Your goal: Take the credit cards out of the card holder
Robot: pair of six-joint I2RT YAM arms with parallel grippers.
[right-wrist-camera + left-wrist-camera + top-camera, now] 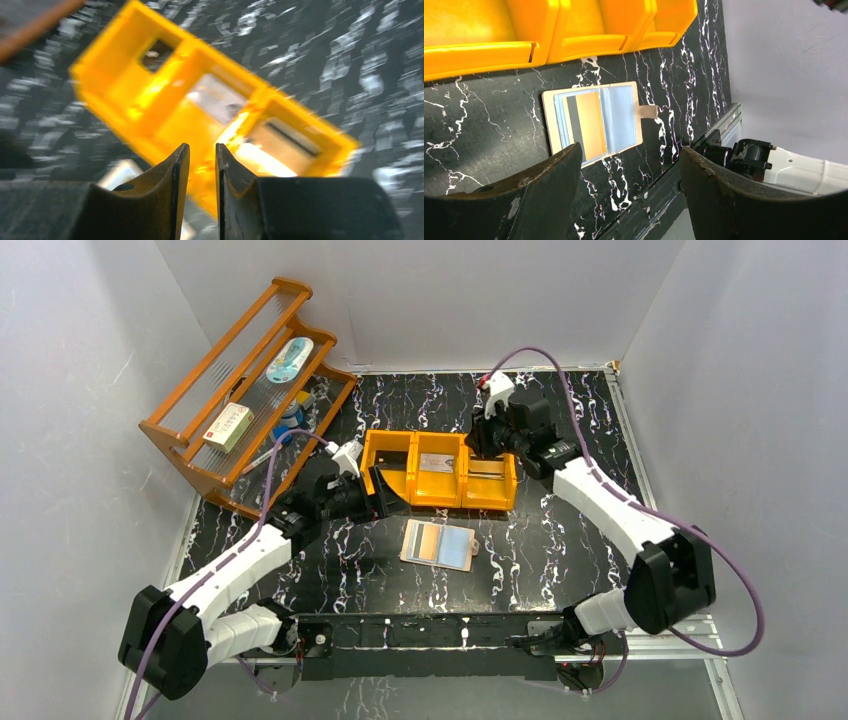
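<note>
The card holder (438, 544) (624, 112) lies open and flat on the black marbled table, its tab pointing right. An orange credit card (426, 542) (590, 122) with a dark stripe sits in its left sleeve. My left gripper (385, 495) (630, 150) hovers open and empty to the upper left of the holder, by the orange tray's front left corner. My right gripper (480, 445) (202, 147) hangs over the tray's right end, jaws a narrow gap apart with nothing between them. The right wrist view is blurred.
The orange three-compartment tray (440, 498) (574, 45) (125, 65) stands behind the holder; a grey card (437, 462) (217, 100) lies in its middle bin and a striped card (487, 472) (292, 137) in the right bin. A wooden rack (170, 430) with small boxes stands back left.
</note>
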